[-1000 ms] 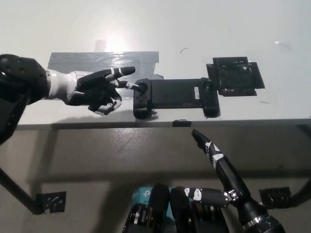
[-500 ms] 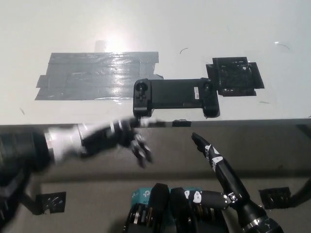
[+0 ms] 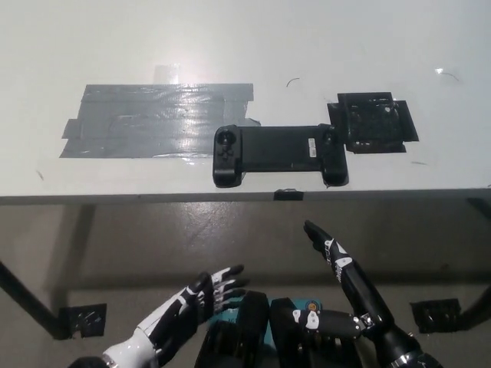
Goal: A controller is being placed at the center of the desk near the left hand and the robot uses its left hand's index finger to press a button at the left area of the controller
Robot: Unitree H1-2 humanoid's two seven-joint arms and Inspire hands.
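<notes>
Reaching up from where your white left hand [image 3: 192,305] hangs below the white surface [image 3: 307,46], fingers [image 3: 227,277] spread and empty, you risk clipping the surface's front edge. The long black game controller [image 3: 278,154] lies flat near that edge, its left end just beside the grey tape patch [image 3: 146,129], so a glancing push could slide it instead of pressing the round button [image 3: 225,139]. Your black right hand [image 3: 343,282] rests low, fingers apart, holding nothing.

No readable text anywhere; the controller [image 3: 278,154] bears a small white label, too small to read.
</notes>
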